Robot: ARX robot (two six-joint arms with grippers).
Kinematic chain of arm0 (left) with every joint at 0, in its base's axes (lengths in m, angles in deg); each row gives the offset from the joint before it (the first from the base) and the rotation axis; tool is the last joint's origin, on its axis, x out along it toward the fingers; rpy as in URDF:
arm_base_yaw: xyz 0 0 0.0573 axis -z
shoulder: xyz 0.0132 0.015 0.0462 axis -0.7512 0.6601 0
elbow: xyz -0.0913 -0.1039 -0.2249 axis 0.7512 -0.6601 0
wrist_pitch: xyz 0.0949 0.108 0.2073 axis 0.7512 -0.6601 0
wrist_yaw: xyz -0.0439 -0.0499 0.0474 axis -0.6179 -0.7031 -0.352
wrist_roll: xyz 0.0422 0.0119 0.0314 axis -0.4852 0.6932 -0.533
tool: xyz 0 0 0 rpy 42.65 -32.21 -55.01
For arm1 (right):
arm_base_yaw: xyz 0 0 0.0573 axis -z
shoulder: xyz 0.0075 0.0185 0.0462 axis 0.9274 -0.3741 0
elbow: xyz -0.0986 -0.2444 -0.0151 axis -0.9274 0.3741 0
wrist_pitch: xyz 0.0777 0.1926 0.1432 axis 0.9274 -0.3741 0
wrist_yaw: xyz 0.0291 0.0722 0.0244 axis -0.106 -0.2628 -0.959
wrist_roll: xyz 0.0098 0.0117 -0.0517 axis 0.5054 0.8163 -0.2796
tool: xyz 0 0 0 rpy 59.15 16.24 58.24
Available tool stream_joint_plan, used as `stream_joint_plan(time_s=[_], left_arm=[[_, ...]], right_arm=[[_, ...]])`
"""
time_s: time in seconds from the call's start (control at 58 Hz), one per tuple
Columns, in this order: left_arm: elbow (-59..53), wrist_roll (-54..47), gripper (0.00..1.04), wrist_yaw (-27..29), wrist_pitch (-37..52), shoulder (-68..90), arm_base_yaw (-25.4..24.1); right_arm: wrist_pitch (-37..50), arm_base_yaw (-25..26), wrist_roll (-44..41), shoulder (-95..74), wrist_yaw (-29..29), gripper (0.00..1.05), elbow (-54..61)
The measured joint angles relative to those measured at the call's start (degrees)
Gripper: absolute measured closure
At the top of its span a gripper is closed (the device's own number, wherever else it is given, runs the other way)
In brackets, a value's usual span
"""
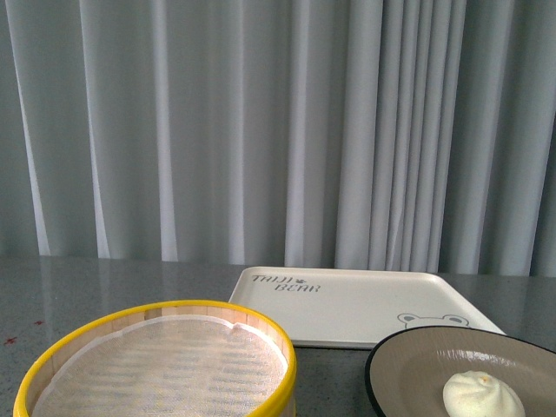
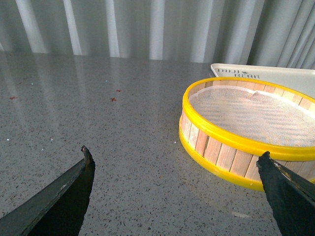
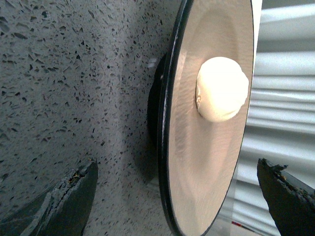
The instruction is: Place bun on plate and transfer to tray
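A small round off-white bun, smooth and matte with a pleated top, sits on the plate, near the plate's middle. The plate is wide, round and shallow, beige-tan inside with a thin black rim and a black foot. It rests flat by the worktop's near edge, toward the right corner.

Just behind the plate, toward the far edge, lies the tray. It is flat, cream-white and rectangular with rounded corners. It bears grey lettering at one corner and a small bear face near the plate. Whether tray and plate touch cannot be told.

To the left, along the near edge, stands a round steamer basket with wooden slat walls, glossy yellow hoops and a white woven cloth liner.

The worktop is grey speckled stone, faintly shiny, with a few tiny red marks. Pale grey curtains hang in long vertical folds behind it.

The left tool is spread wide with nothing in it, above bare worktop beside the basket. The right tool is likewise spread wide and grips nothing; the plate's near rim shows between its dark fingers.
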Motion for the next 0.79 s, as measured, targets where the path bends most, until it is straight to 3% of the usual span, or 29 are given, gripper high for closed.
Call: stream_joint_plan(time_s=[0.603,0.793], left_arm=[[0.0,0.0,0.07,0.0,0.0,0.0,0.0],[0.0,0.0,0.07,0.0,0.0,0.0,0.0]], right_arm=[[7.26,-3.08,-9.57,-12.11,-0.98,0.09,-3.89],[8.39,-3.28,-9.79,-13.64,-1.11,0.38,-3.65]])
